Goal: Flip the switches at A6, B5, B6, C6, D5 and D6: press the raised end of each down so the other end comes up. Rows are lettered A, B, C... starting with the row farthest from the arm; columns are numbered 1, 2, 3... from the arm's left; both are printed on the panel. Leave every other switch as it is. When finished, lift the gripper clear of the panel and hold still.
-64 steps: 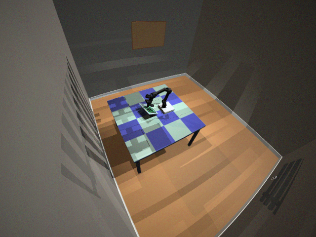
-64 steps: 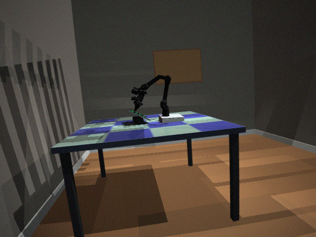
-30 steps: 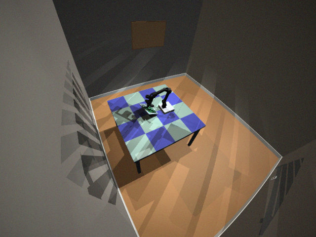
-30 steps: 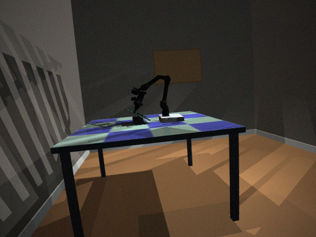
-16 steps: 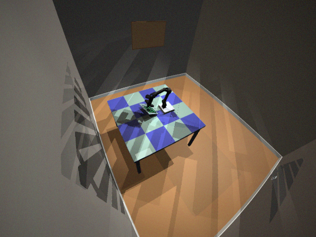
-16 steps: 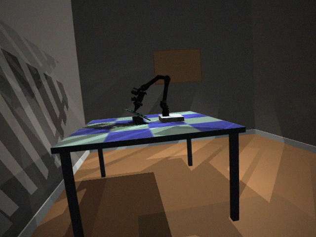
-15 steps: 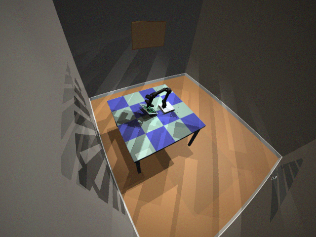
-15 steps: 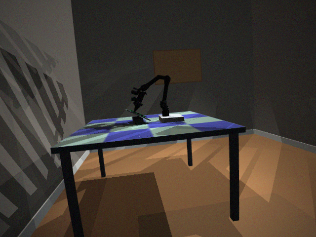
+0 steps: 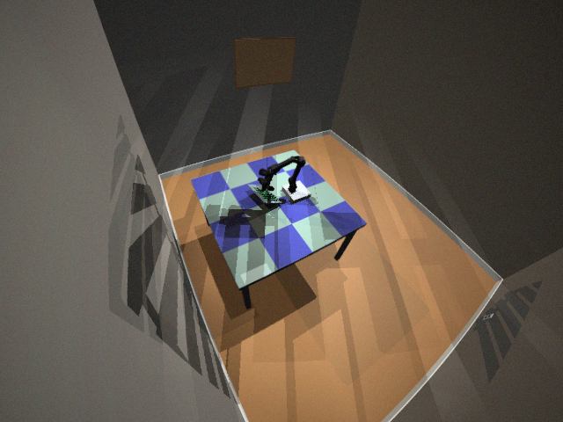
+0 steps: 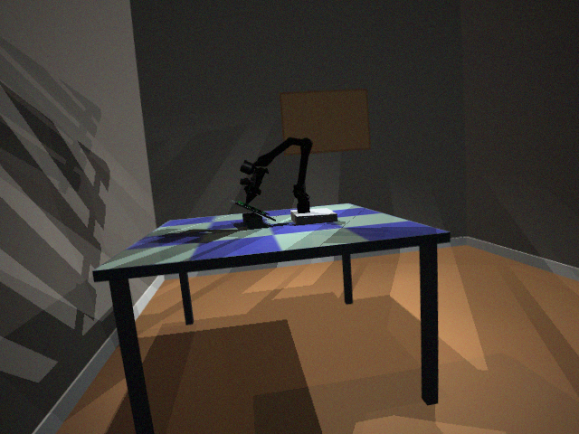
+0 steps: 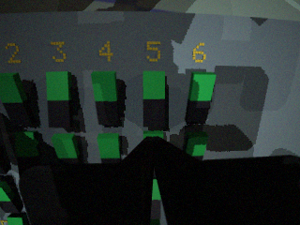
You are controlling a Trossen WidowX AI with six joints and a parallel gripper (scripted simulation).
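Observation:
The tilted grey switch panel (image 11: 42, 28) (image 10: 261, 217) stands on the table, with green and black rocker switches. In the wrist view, A6 (image 11: 202, 87) and A5 (image 11: 154, 85) show below their printed numbers, a bright green half above a dark half. My gripper (image 11: 152, 142) (image 10: 247, 201) is shut and empty. Its tips overlap the lower part of B5 (image 11: 153, 134) in the view; I cannot tell whether they touch it. B6 (image 11: 196, 144) shows just right of the tips. C6, D5 and D6 are hidden behind the fingers. Which ends are raised is unclear.
Other row A switches, A2 (image 11: 11, 87), A3 (image 11: 58, 85) and A4 (image 11: 104, 86), lie left of A5, with B4 (image 11: 109, 145) close left of the tips. The arm's white base (image 9: 296, 192) (image 10: 313, 215) stands beside the panel. Shadows cross the panel and table.

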